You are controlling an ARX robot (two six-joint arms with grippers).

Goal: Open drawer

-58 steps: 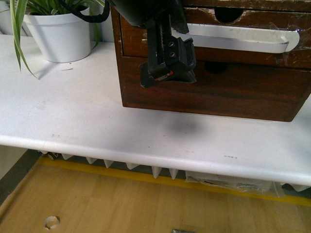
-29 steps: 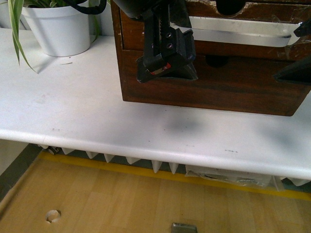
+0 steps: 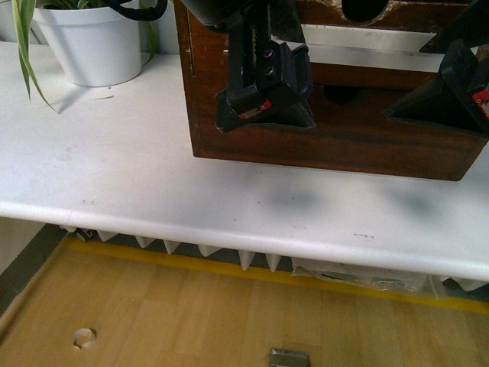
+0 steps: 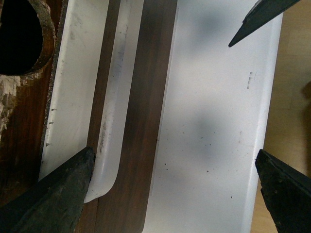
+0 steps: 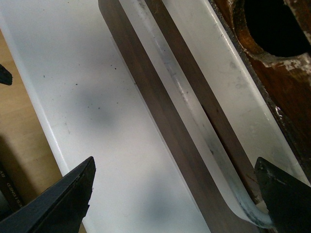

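Note:
The drawer (image 3: 367, 77) is the upper dark brown front of a wooden box, with a long white handle (image 3: 359, 46) and a chipped half-round notch (image 3: 365, 8) above it. My left gripper (image 3: 263, 103) is open in front of the handle's left end. My right gripper (image 3: 451, 84) is open in front of its right end. In the left wrist view the handle (image 4: 116, 97) runs past one fingertip (image 4: 53, 194), with the gripper (image 4: 170, 194) spread wide over it. In the right wrist view the handle's curved end (image 5: 243, 204) lies beside one fingertip (image 5: 286, 194) of the open gripper (image 5: 175, 199).
A plain lower drawer front (image 3: 344, 138) without a handle sits under the drawer. The box stands on a white table (image 3: 114, 168). A white plant pot (image 3: 95, 46) stands at the back left. Wooden floor (image 3: 191, 313) lies beyond the table's front edge.
My right gripper has come into view from the right and moved in front of the drawer's right end. My left gripper stays at the handle's left end.

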